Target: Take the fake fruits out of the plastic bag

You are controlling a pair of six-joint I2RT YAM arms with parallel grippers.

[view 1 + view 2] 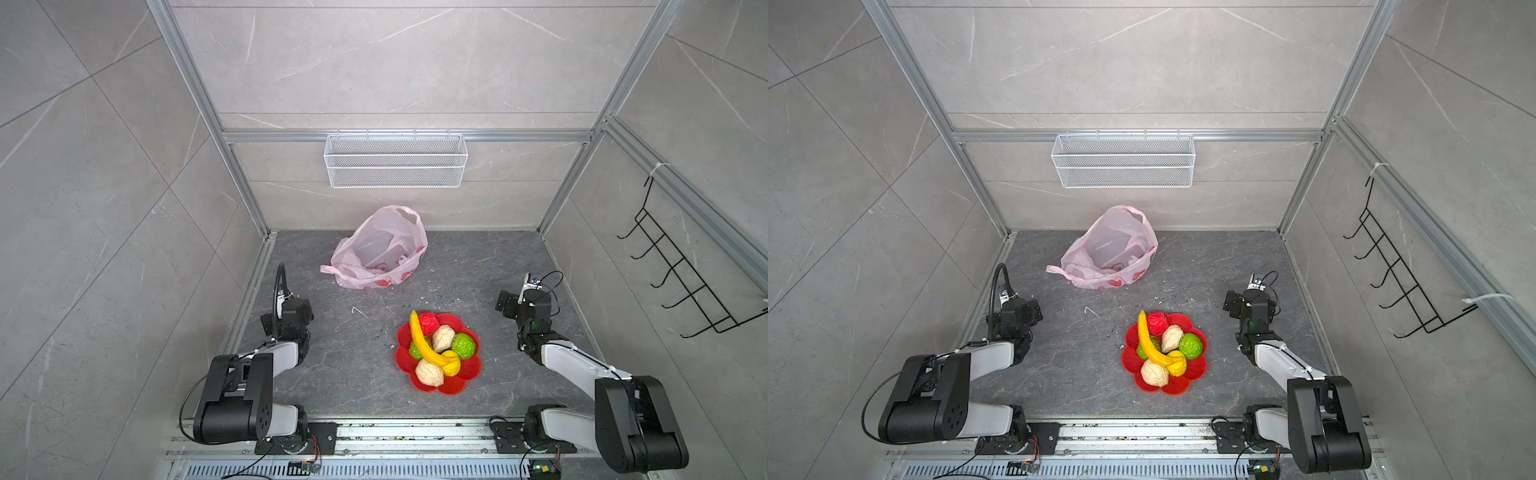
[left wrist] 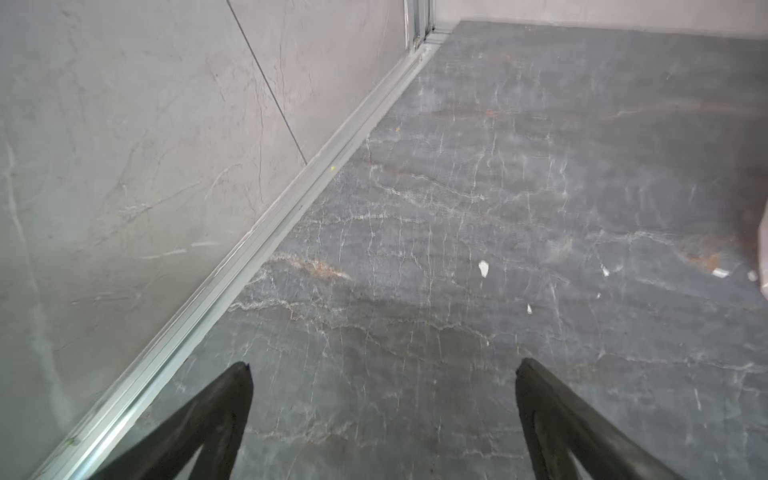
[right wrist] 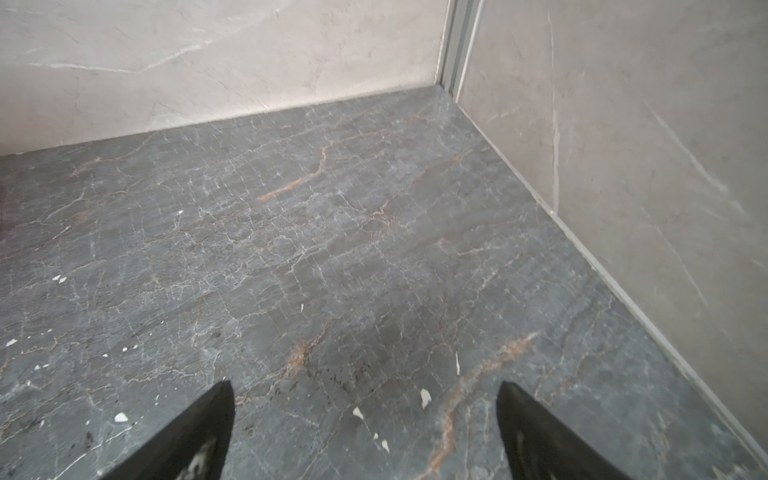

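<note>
Between the left gripper (image 2: pixel 382 365) and the right gripper (image 3: pixel 365 384), somewhat nearer the right one, we find the fake fruits (image 1: pixel 444 337) heaped in a red flower-shaped dish (image 1: pixel 469 370) on the dark counter (image 1: pixel 353 386). A long yellow banana (image 1: pixel 420 340) lies across lumpy balls in cream, green, red and yellow. Ahead of both grippers, toward the back wall and well apart from either, the plastic bag (image 1: pixel 380 249) sits slumped on the counter with its mouth gaping upward. One loop handle trails toward the left gripper's side, and red prints show along the bag's lower edge. In each wrist view we see the two fingers spread wide with only bare counter and a few white flecks between them, so both grippers stand apart and hold nothing. Neither gripper touches the bag, the dish or any fruit. Above and beyond the bag, a white wire basket (image 1: pixel 395 160) hangs on the back wall.
</note>
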